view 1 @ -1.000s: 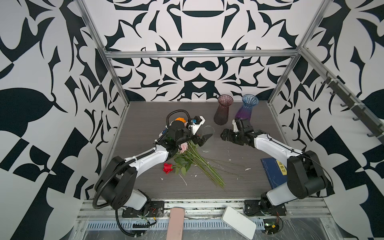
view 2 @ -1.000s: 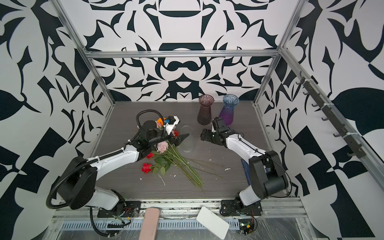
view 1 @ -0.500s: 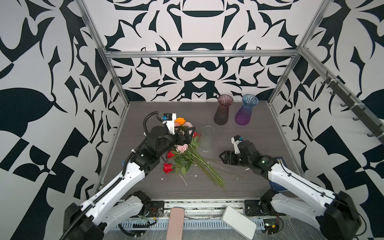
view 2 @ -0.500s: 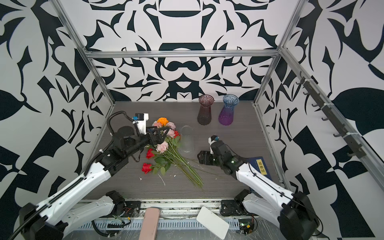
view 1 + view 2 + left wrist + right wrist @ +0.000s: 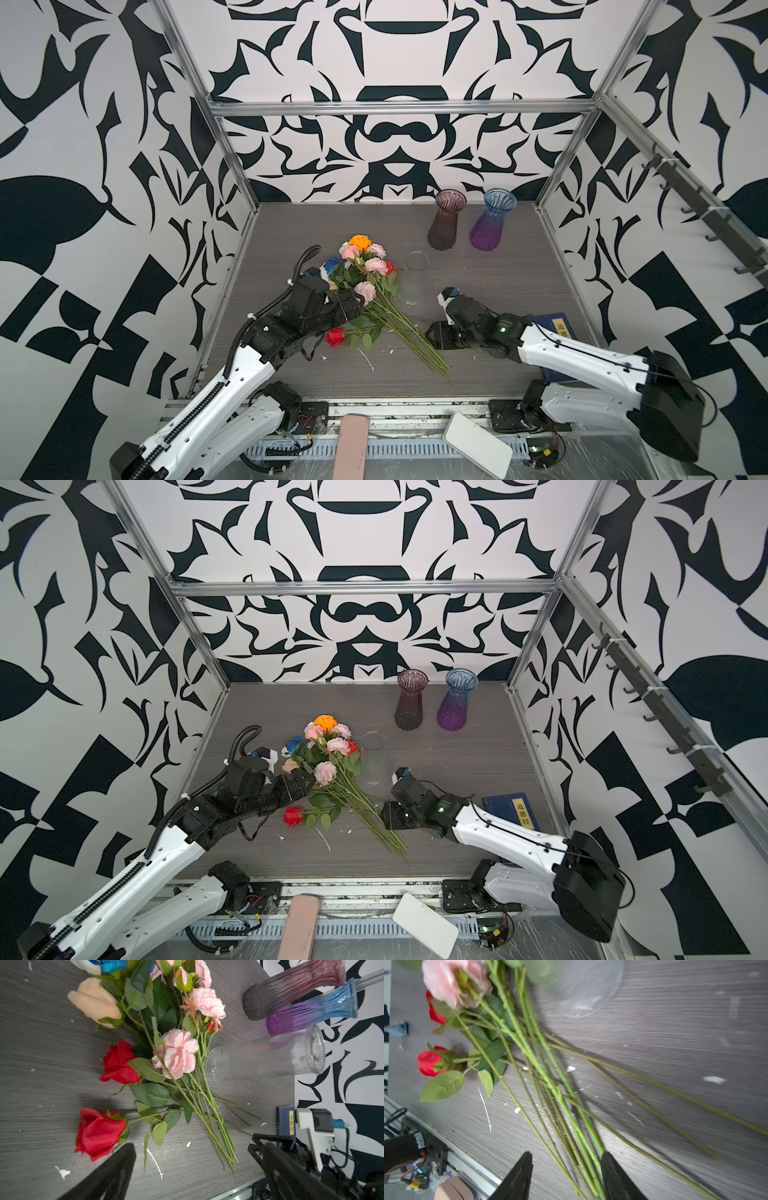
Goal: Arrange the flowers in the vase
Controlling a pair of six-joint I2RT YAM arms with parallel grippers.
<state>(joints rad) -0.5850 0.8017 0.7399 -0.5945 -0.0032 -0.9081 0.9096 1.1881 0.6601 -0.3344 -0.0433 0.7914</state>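
Green stems of the flowers (image 5: 380, 307) lie bunched on the table (image 5: 498, 291), heads toward 11 o'clock and cut ends toward 5 o'clock. None is in the clear vase (image 5: 413, 278), which stands upright just at 3 o'clock of the heads. One red rose (image 5: 336, 336) lies apart at 8 o'clock. Right gripper (image 5: 566, 1157) straddles the stem ends, jaws apart, apparently not yet pinching. Left gripper (image 5: 191, 1147) hangs wide open over the leaves, holding nothing. Risks: an uneven clamp could shed thin stems, and a swung bundle could topple the vase.
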